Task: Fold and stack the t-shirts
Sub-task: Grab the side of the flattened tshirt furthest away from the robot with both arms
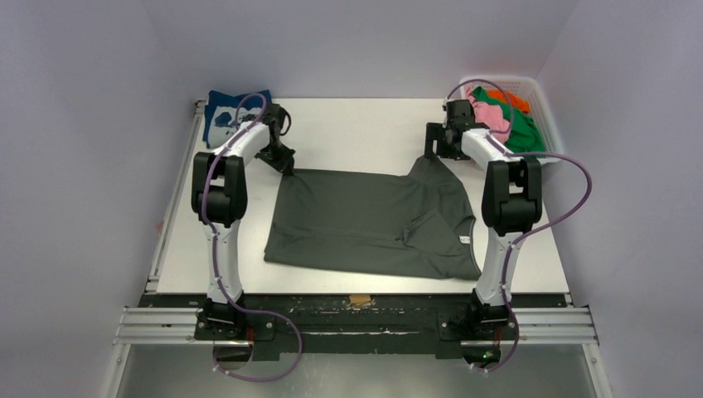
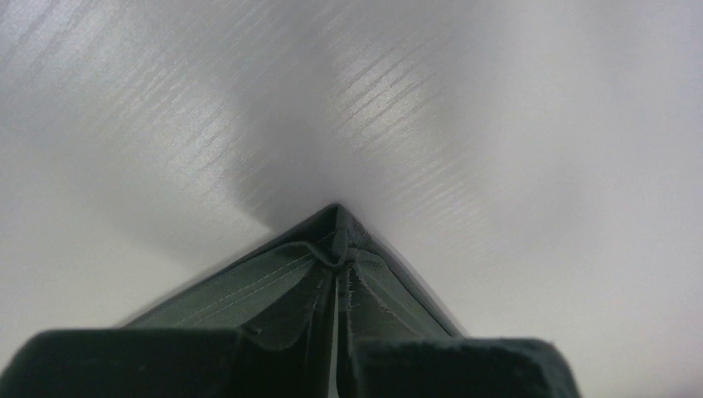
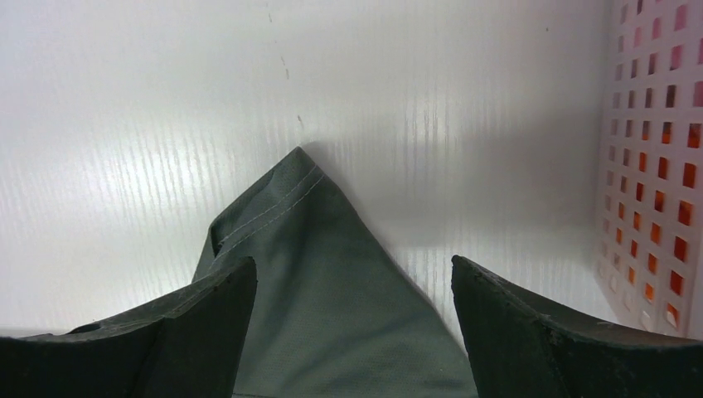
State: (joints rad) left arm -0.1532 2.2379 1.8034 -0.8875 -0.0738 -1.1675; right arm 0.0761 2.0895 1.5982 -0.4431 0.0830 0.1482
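A plain dark grey t-shirt [image 1: 373, 220] lies spread across the middle of the white table [image 1: 356, 124]. My left gripper [image 1: 284, 162] is at its far left corner, shut on the hemmed corner [image 2: 273, 282], with the fingers [image 2: 166, 365] pressed together around the cloth. My right gripper [image 1: 439, 151] is at the shirt's far right corner, open; that corner [image 3: 315, 240] lies flat on the table between the spread fingers [image 3: 191, 323]. A folded navy blue tee with white print [image 1: 228, 116] sits at the far left corner of the table.
A white mesh basket [image 1: 543, 104] stands at the far right, holding pink [image 1: 489, 112], green [image 1: 522, 137] and orange [image 1: 514, 99] tees. Its wall [image 3: 655, 166] is close to the right of my right gripper. The table's front edge carries the arm rail [image 1: 356, 319].
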